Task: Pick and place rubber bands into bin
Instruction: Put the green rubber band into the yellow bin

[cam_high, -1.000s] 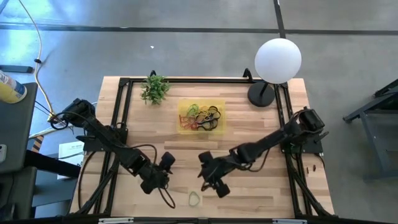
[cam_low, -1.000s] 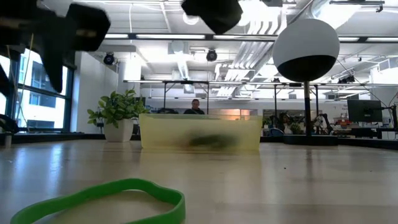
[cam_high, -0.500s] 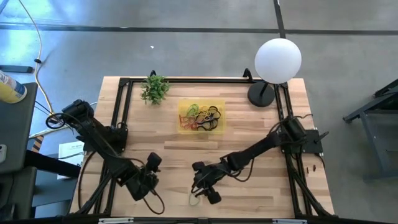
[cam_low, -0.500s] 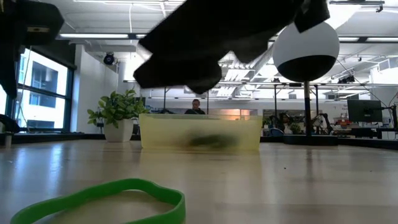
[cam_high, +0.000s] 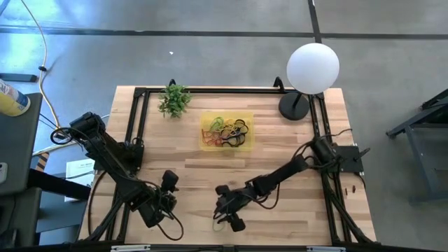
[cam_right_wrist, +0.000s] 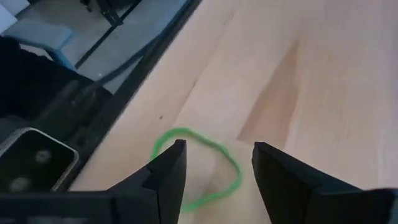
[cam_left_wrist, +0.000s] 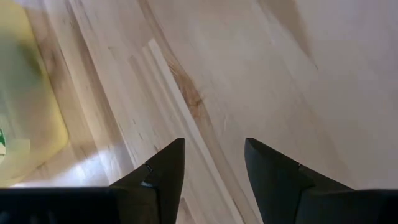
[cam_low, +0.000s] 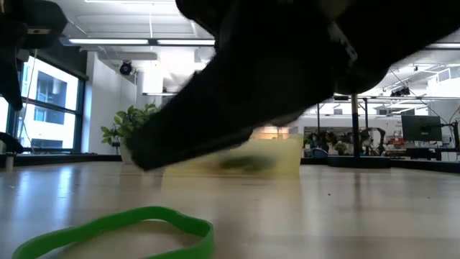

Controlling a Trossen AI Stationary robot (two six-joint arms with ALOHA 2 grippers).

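Observation:
One green rubber band [cam_high: 220, 224] lies flat on the wood near the table's near edge; it also shows in the low view [cam_low: 122, 229] and the right wrist view [cam_right_wrist: 199, 171]. My right gripper [cam_high: 224, 212] hovers just above it, open, its fingertips [cam_right_wrist: 216, 152] over the band's far part without touching. The yellow bin [cam_high: 226, 131] stands on the far middle of the table with several coloured rubber bands inside. My left gripper [cam_high: 169, 182] waits open over bare wood at the near left [cam_left_wrist: 214, 146].
A small green plant [cam_high: 173, 100] stands at the far left, and a white globe lamp [cam_high: 312, 68] at the far right corner. Black frame rails run along the table's sides. In the low view my right gripper [cam_low: 273, 79] hides the upper left part of the bin [cam_low: 280, 160].
My right gripper has moved toward the near edge and a little to the left, coming down over the green band, and stays open. My left gripper has drawn back toward the table's left. The band has not moved.

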